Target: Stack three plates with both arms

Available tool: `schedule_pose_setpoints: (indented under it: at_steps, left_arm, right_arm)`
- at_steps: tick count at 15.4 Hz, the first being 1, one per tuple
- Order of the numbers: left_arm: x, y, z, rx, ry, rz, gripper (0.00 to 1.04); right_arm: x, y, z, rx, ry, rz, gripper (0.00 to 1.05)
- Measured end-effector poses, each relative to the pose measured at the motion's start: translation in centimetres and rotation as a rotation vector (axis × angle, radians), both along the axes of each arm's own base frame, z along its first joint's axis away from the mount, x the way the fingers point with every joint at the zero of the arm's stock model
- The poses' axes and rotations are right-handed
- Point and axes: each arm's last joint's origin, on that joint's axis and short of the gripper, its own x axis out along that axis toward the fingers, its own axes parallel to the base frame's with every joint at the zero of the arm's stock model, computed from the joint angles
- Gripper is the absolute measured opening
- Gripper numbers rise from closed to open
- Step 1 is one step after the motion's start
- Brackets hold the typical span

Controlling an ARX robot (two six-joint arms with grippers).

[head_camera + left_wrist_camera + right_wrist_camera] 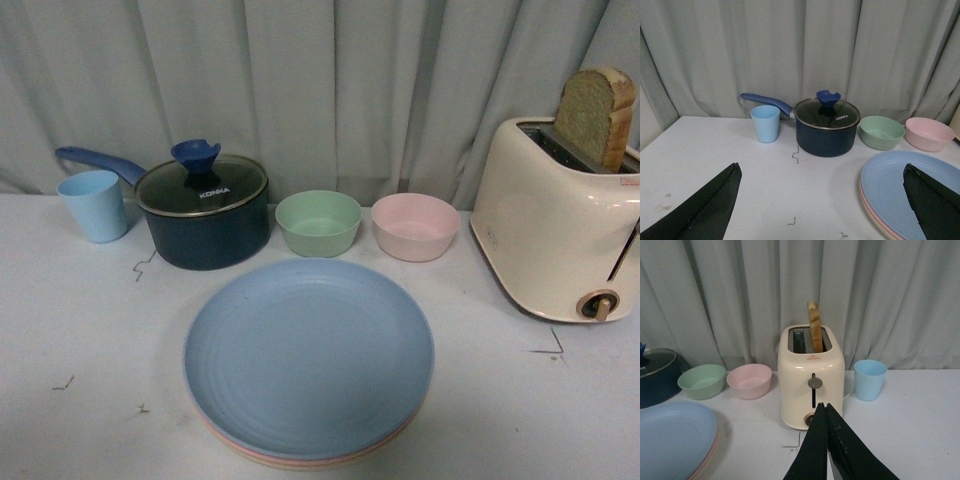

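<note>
Left to right along the back of the white desk [60,330]: a light blue cup [94,205], a dark lidded saucepan [205,210], a green bowl [318,222], a pink bowl [414,226] and a cream toaster [555,225] holding a bread slice [595,115]. In front of the bowls, at the desk's near edge, the plates [308,358] lie stacked, the light blue one on top with pink and cream rims showing beneath. The left gripper [822,200] has its fingers [710,207] spread wide and empty, one over the stack's edge; the right gripper [827,412], before the toaster, has its fingers [815,450] pressed together, holding nothing.
</note>
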Motion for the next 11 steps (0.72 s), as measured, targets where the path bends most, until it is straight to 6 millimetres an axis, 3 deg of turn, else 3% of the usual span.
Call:
schedule_pose_setpoints:
  at_steps: [11]
  left_arm:
    - [0.0,0.0,0.0,0.000,0.000,0.000,0.98]
  right_arm:
    - [-2.1,0.0,-0.1,0.000,-0.003,0.000,0.02]
